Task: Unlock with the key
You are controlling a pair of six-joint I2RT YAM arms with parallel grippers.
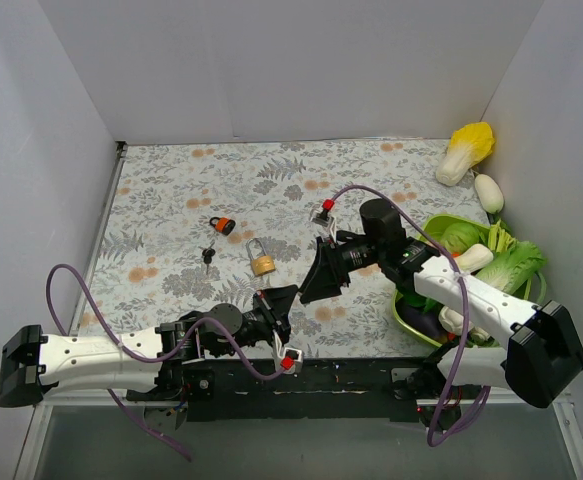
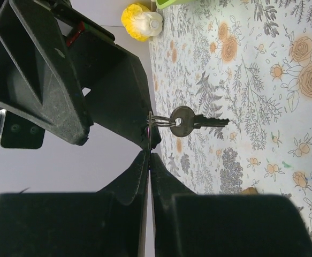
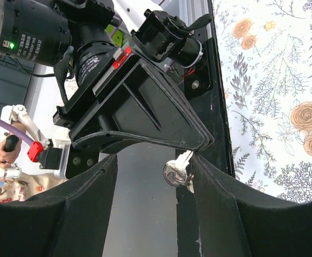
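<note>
Closest up, the left gripper (image 2: 150,152) is seen pressed fully together. The small metal key on its wire ring (image 2: 183,121) looks to be pinched at the very tips by the ring. That way the blade sticks out free over the floral-patterned tablecloth (image 2: 263,80), probably so it can be grabbed or lined up. Just beyond, the brass padlock with a silver shackle (image 1: 261,263) is lying flat on the cloth, touched by nothing; the shackle looks closed but it's too small to be sure. Further right, the right gripper (image 3: 154,158) is held with its jaws partly open and the key between them, closing on it. A handover seems to be set up, only a guess though, so the unlocking is judged barely started
</note>
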